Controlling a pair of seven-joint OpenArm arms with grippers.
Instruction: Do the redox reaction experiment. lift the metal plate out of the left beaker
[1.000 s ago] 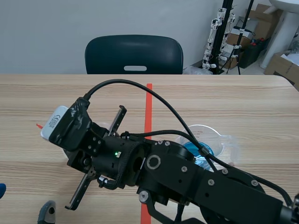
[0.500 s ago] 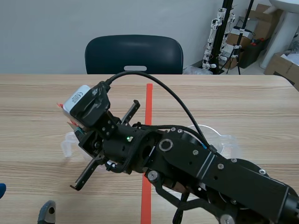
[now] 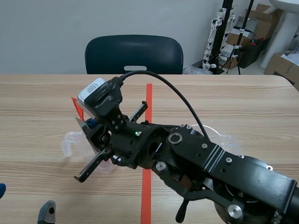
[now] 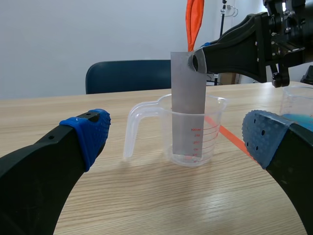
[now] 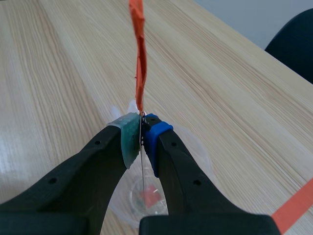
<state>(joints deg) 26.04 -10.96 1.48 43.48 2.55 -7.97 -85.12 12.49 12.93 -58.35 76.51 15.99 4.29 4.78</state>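
Directly beneath the right claw (image 5: 141, 131): a clear plastic measuring beaker (image 4: 215, 137) with red graduation marks. Standing upright inside it, a grey metal plate (image 4: 188, 105), lower end down near the beaker's base, upper end well above the rim. Clenched on that upper end, both pads of the right claw, grasping the plate just below an orange tag (image 4: 193, 22) at its top. Whether any clear liquid around the plate's foot, cannot tell. Off to the arm side of the right claw, a second clear beaker (image 4: 299, 110) holding blue liquid, largely hidden behind the arm in the scene view.

Left claw (image 4: 176, 131) released, blue dotted pads wide apart, low over the table, facing the first beaker and plate straight ahead, apart from both.

Under everything, a pale wood-grain table (image 3: 243, 100), marked with an orange-red tape line (image 3: 149, 100) running away from the robot between the two beakers. Beyond the far edge, a dark chair (image 3: 134, 53) before a plain grey wall; off to one side, cardboard boxes (image 3: 280, 65) and a black stand (image 3: 226, 28).

First beaker well in from every table edge, far edge well beyond the right claw. Wood surface showing ahead of that claw and to its outer side; near side taken up by its own arm, laid across the tape line.
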